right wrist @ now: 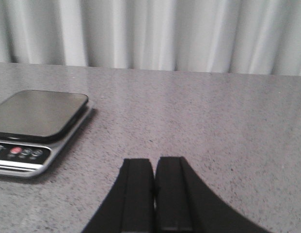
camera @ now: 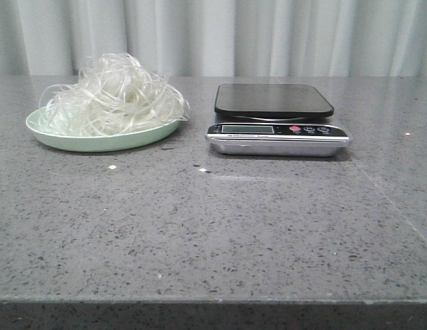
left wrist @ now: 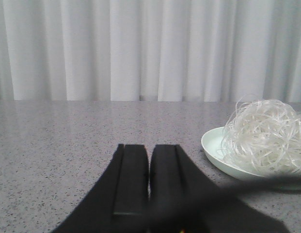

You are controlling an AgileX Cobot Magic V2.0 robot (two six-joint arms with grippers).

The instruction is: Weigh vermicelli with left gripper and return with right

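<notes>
The vermicelli (camera: 113,96) is a loose whitish tangle heaped on a pale green plate (camera: 96,141) at the table's back left. In the left wrist view the vermicelli (left wrist: 264,133) and the plate (left wrist: 215,150) lie ahead and to one side of my left gripper (left wrist: 149,145), which is shut with nothing in it. The kitchen scale (camera: 276,120), with a black pan and a silver front, stands to the right of the plate. My right gripper (right wrist: 154,160) is shut and empty, with the scale (right wrist: 36,126) off to its side. Neither gripper appears in the front view.
The grey speckled table (camera: 213,227) runs to a front edge near the camera. Pale curtains (camera: 268,34) hang behind it. A small white crumb (camera: 112,166) lies in front of the plate.
</notes>
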